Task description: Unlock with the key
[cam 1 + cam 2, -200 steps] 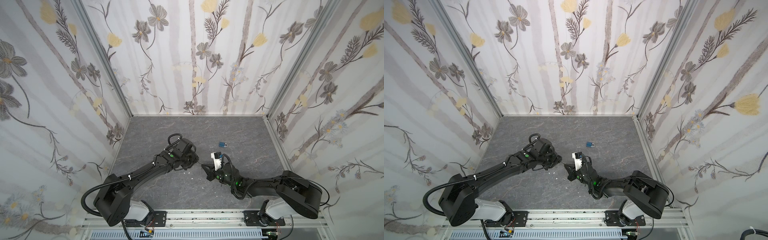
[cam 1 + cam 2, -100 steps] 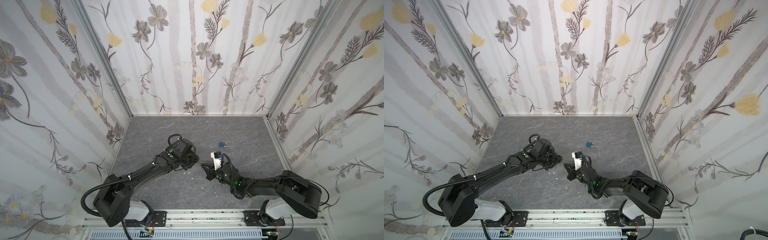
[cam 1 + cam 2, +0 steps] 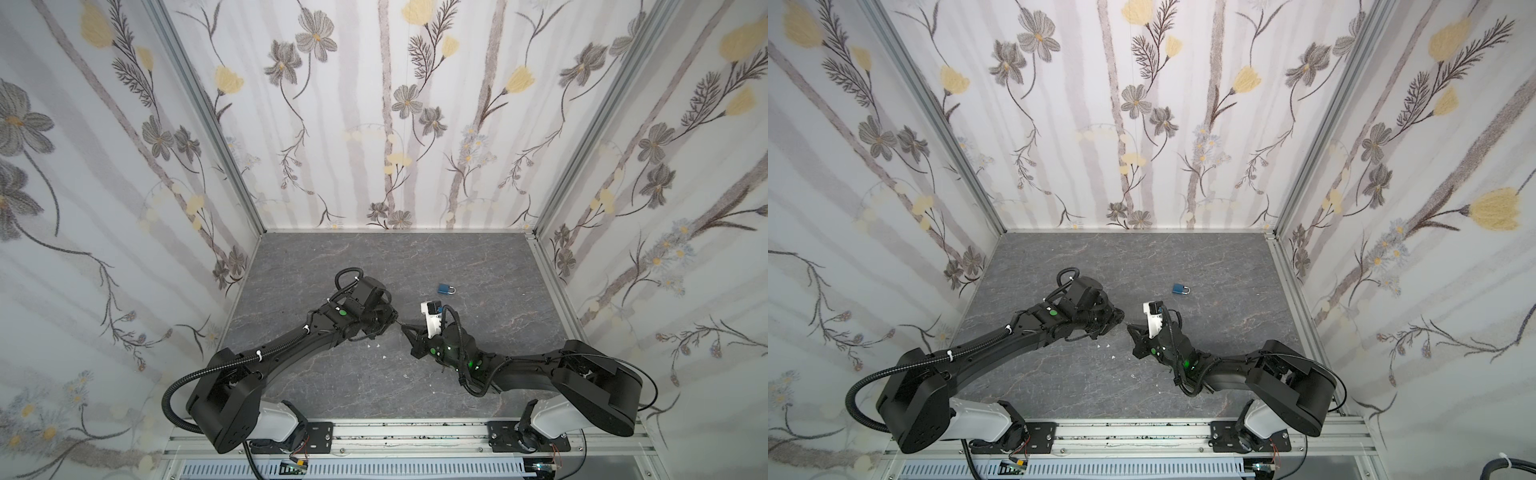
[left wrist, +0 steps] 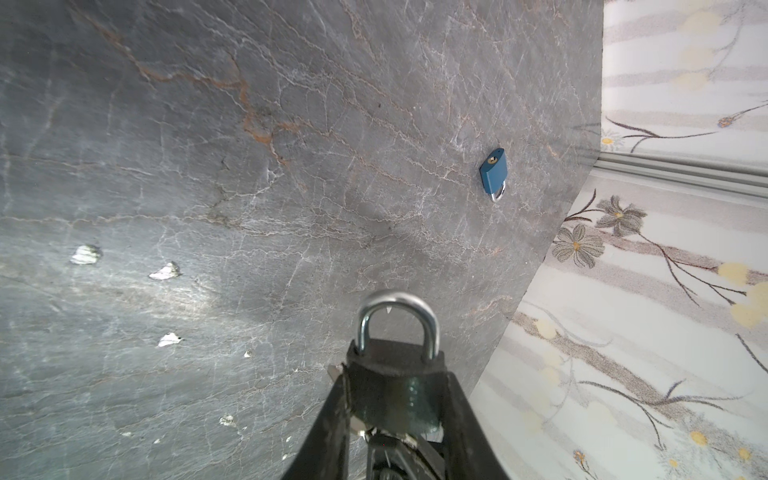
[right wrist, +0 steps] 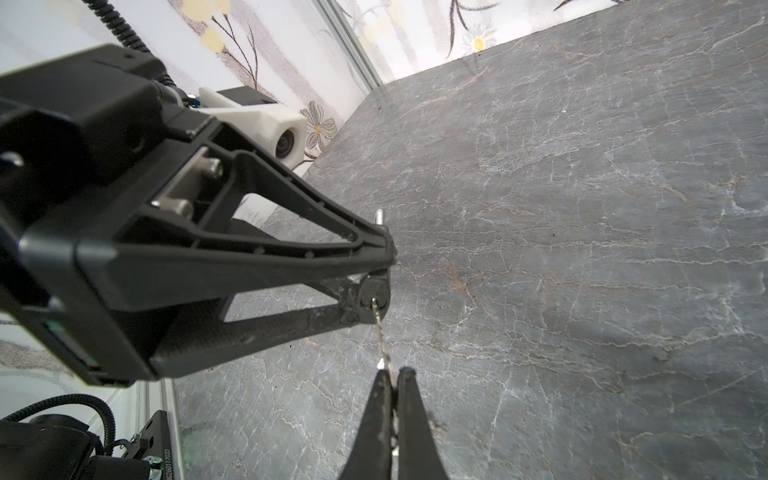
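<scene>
My left gripper (image 4: 397,369) is shut on a dark padlock (image 4: 390,357), its silver shackle (image 4: 398,309) sticking out past the fingertips. In the right wrist view my right gripper (image 5: 394,374) is shut on a thin silver key (image 5: 381,332). The key's blade runs up to the keyhole end of the padlock (image 5: 374,293) between the left fingers (image 5: 291,249). How deep the tip sits I cannot tell. In both top views the left gripper (image 3: 392,320) (image 3: 1120,320) and right gripper (image 3: 406,329) (image 3: 1131,329) meet tip to tip at mid-floor.
A small blue padlock (image 3: 446,288) (image 3: 1181,289) (image 4: 494,173) lies on the grey stone floor behind the right arm. White chips (image 4: 165,271) are scattered on the floor near the grippers. Flowered walls (image 3: 124,208) close in three sides.
</scene>
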